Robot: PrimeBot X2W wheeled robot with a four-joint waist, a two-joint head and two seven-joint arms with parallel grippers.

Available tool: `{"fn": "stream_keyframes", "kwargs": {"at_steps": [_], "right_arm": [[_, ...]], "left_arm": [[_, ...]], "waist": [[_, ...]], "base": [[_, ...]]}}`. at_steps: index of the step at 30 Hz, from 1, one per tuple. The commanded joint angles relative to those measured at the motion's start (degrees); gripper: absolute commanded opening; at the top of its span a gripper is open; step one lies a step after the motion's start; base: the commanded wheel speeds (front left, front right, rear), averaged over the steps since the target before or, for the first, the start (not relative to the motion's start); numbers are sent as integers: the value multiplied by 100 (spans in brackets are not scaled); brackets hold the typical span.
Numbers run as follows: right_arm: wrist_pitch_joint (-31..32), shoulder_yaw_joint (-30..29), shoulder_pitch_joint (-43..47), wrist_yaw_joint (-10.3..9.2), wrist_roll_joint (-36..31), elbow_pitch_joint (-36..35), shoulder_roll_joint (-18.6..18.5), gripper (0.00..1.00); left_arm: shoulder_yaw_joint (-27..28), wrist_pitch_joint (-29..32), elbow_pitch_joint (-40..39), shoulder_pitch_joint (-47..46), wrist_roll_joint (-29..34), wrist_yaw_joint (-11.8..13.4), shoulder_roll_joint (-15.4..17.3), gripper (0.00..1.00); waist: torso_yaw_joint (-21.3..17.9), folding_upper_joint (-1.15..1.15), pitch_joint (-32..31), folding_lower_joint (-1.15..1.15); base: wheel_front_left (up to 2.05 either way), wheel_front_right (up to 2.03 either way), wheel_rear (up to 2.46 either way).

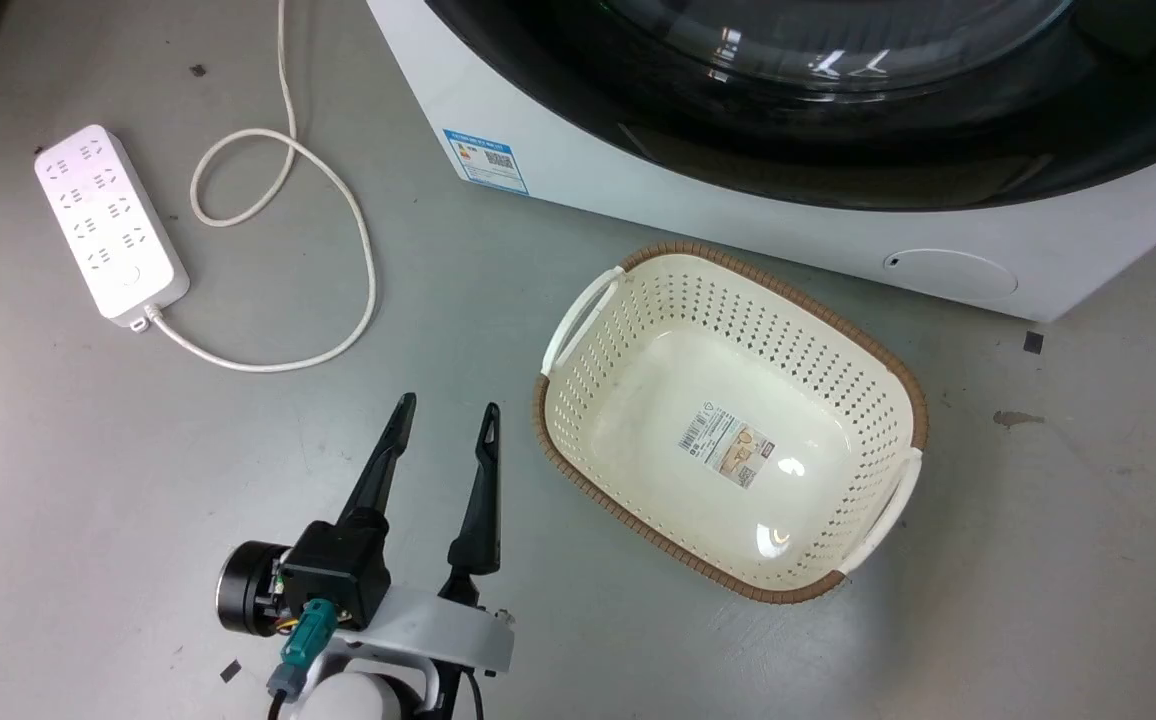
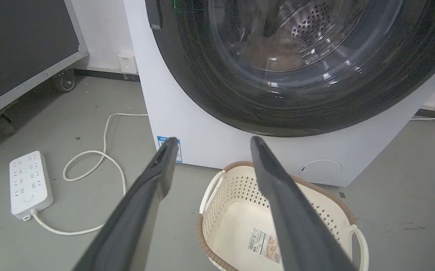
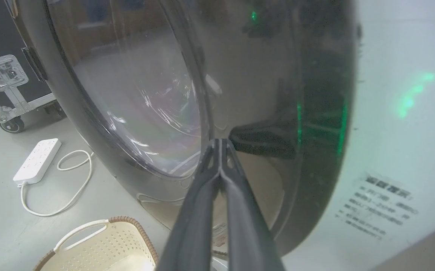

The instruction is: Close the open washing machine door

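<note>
Right gripper [image 3: 220, 145] fingers pressed together at glossy ring of washing machine door [image 3: 262, 75], seemingly near-flush on washing machine [image 1: 578, 170]; left gripper [image 1: 448, 405] spread apart, empty (beside basket [image 1: 718, 256]); risk of tips skidding off gloss, latch uncaught.

"A home laundry room, would you say?"

"More a lab or a test bay. The floor [image 1: 138, 470] is bare grey concrete, scuffed and stained, with small dark scraps on it."

"What else?"

"At ten o'clock in the left wrist view, a black flight case [image 2: 18, 49] with metal edging stands on castors [image 2: 66, 81]. At eleven there is a wall socket [image 2: 127, 63] on a plain white wall."

"And the washing machine [image 2: 202, 124]?"

"It stands straight on the concrete, with a cream laundry basket [image 1: 698, 300] just before it. At ten o'clock in the head view, a white power strip [image 1: 110, 225] lies on the floor, its cable looping loose."
</note>
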Motion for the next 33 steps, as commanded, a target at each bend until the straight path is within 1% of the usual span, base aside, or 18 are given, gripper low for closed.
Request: {"fn": "stream_keyframes", "kwargs": {"at_steps": [1,6,11,12,13,14,17,21,25,26,28,33], "right_arm": [[-47,-107,-186,-62,32,92,-70,0],[-254,111,-182,-62,44,444,26,0],[-494,315,61,-62,163,687,169,0],[-544,363,146,-62,147,708,191,35],[-596,414,244,-62,113,702,213,80],[-633,449,372,-62,126,700,269,100],[-708,557,829,-62,90,591,386,100],[-751,304,1474,-62,-25,289,544,100],[-755,-417,2165,-62,-585,-332,794,100],[-756,-788,2536,-62,-923,-664,962,100],[-756,-1145,2934,-62,-1220,-995,1185,100],[-757,-1730,3930,-62,-1881,-1797,1777,100]], "left_arm": [[-3,-25,8,-66,-6,33,-1,100],[36,-25,64,-25,2,33,-1,100],[177,-25,111,52,52,-56,-1,100],[214,-25,122,74,66,-80,-1,100],[252,-25,130,100,79,-105,-1,100],[293,-25,145,129,89,-130,-1,100],[417,-25,221,241,85,-213,-1,100],[612,-25,312,439,-12,-298,-1,100],[757,-25,401,643,-25,-390,1,100],[837,-25,462,717,-59,-425,4,100],[945,-25,514,780,-166,-418,3,100],[993,-25,632,929,-131,-462,3,100]], "waist": [[0,0,-15,0],[-54,0,-206,0],[-195,0,-600,0],[-233,0,-696,0],[-275,0,-787,0],[-325,0,-903,0],[-479,0,-1243,0],[-731,0,-1676,0],[-971,0,-2010,0],[-1057,0,-2126,0],[-1131,0,-2239,0],[-1252,0,-2404,0]], "base": [[0,0,0],[0,0,0],[0,0,0],[0,0,0],[0,0,0],[0,0,0],[0,0,0],[0,0,0],[0,0,0],[0,0,0],[0,0,0],[0,0,0]]}}
